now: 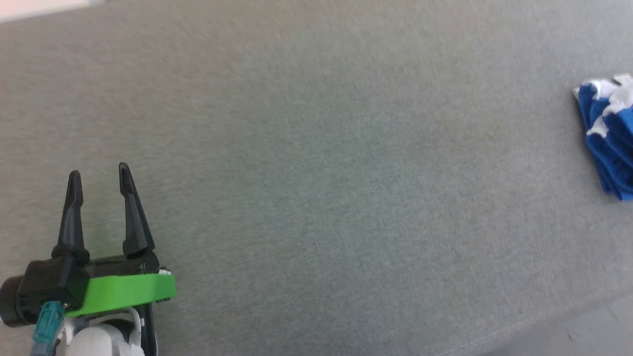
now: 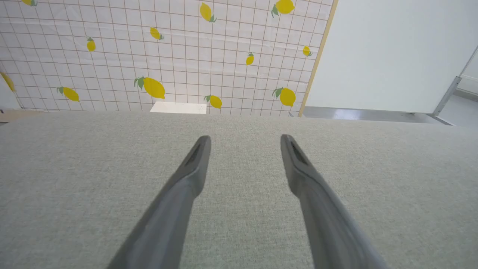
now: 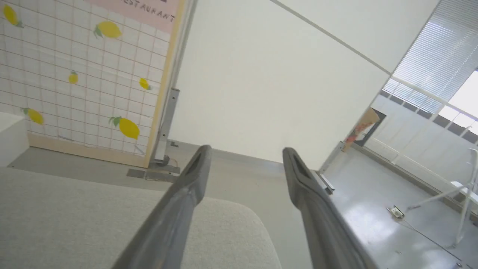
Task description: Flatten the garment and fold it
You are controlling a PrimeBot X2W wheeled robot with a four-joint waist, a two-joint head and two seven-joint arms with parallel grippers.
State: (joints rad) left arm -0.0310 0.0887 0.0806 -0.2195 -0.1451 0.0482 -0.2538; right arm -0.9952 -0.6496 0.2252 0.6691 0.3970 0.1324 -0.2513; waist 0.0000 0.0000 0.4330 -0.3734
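The garment (image 1: 609, 137), bright blue with white patches, lies bunched at the right edge of the head view on the grey fabric surface (image 1: 316, 173), partly cut off by the frame. My left gripper (image 1: 99, 174) sits at the lower left, far from the garment, open with nothing between its fingers. The left wrist view has the same gripper (image 2: 244, 139) open above bare grey fabric. In the right wrist view my right gripper (image 3: 246, 151) is open and empty, its fingers reaching past the rounded corner of the grey surface (image 3: 231, 224) toward the floor.
Behind the surface stands a wall with lemon-patterned tiles (image 2: 168, 56) and a white panel (image 2: 392, 52). A shiny grey floor (image 3: 373, 224) lies beyond the surface's corner, with a cable and plug (image 3: 396, 213) on it. The surface's near edge (image 1: 568, 311) runs at the lower right.
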